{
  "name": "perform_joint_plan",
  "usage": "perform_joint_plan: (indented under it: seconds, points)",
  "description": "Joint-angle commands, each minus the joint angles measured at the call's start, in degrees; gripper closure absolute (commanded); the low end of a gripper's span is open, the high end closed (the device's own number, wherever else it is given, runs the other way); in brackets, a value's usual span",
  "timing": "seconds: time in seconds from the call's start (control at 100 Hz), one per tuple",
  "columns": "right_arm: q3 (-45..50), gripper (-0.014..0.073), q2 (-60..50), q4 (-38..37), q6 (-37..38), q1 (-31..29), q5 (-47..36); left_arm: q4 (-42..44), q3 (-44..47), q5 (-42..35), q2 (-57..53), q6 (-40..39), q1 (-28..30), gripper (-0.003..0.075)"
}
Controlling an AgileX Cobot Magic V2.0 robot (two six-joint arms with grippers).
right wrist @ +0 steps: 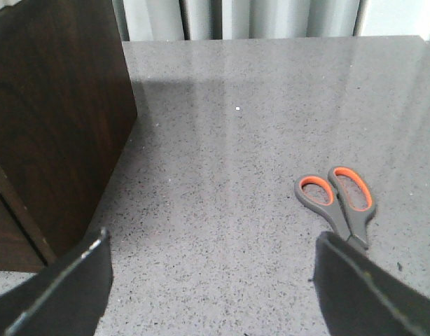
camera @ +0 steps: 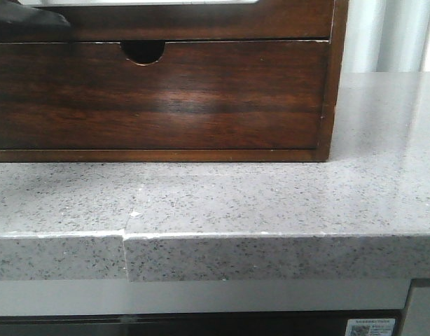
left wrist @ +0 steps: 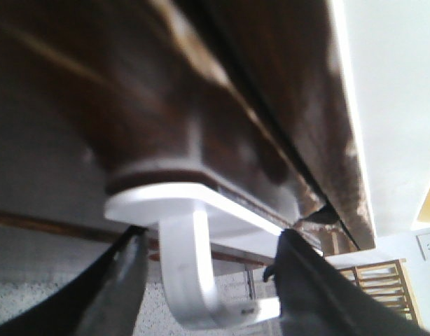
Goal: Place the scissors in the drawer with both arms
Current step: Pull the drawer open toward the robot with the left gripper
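Observation:
The drawer (camera: pixel 201 22) is the dark glossy plain front at the top of the wooden cabinet, with a pale strip along its top edge. It fills the left wrist view (left wrist: pixel 166 105) close up. My left gripper (left wrist: pixel 208 280) is open, with its fingers on either side of a white hook-shaped handle (left wrist: pixel 190 273) under the drawer. It shows as a dark shape at the top left of the front view (camera: pixel 26 24). The scissors (right wrist: pixel 339 199), grey with orange handle loops, lie flat on the counter. My right gripper (right wrist: pixel 211 280) is open and empty above the counter, with its one finger (right wrist: pixel 362 294) over the scissors' blades.
A lower drawer front with a half-round notch (camera: pixel 159 94) sits below the drawer. The cabinet's dark side wall (right wrist: pixel 57 119) stands near my right gripper. The grey speckled counter (camera: pixel 271 203) ends in a front edge with a seam (camera: pixel 124 238). Curtains hang behind.

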Motion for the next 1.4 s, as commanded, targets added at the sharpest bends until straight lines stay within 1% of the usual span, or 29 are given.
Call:
perform_joint_plan:
  seconds: [0.0,0.28,0.38,0.64,0.74,1.0,1.17,1.39]
  points:
    - [-2.1,0.0060,0.6,0.4,-0.2,-0.3,-4.0,-4.9,-2.0,3.6,-1.0,0.2,0.8,0.0421]
    - [-2.1,0.0060,0.6,0.4,-0.2,-0.3,-4.0,-4.9,-2.0,4.2,-1.0,0.2,0.8,0.0524]
    - [-2.1,0.0060,0.6,0.4,-0.2,-0.3,-4.0,-4.7,-2.0,6.1,-1.0,0.2,0.8,0.0543]
    - [-2.1,0.0060,0.6,0.4,-0.2,-0.3,-4.0,-1.0,-1.3,9.8,-2.0,0.6,0.8,0.0580]
    - [-2.1,0.0060,0.6,0.4,-0.2,-0.3,-4.0,-0.9,0.3,9.1,-5.1,2.7,0.8,0.0587]
    - [-2.1,0.0060,0.6,0.4,-0.2,-0.3,-3.9,0.2,7.7,8.9,-16.8,2.7,2.9,0.0587]
    - [-2.1,0.0060,0.6,0.4,-0.2,-0.3,-3.9,0.2,13.9,8.9,-24.5,2.6,2.9,0.0587]
    - [-2.1,0.0060,0.6,0.4,-0.2,-0.3,-3.9,0.0,18.3,9.0,-30.3,2.5,2.9,0.0587]
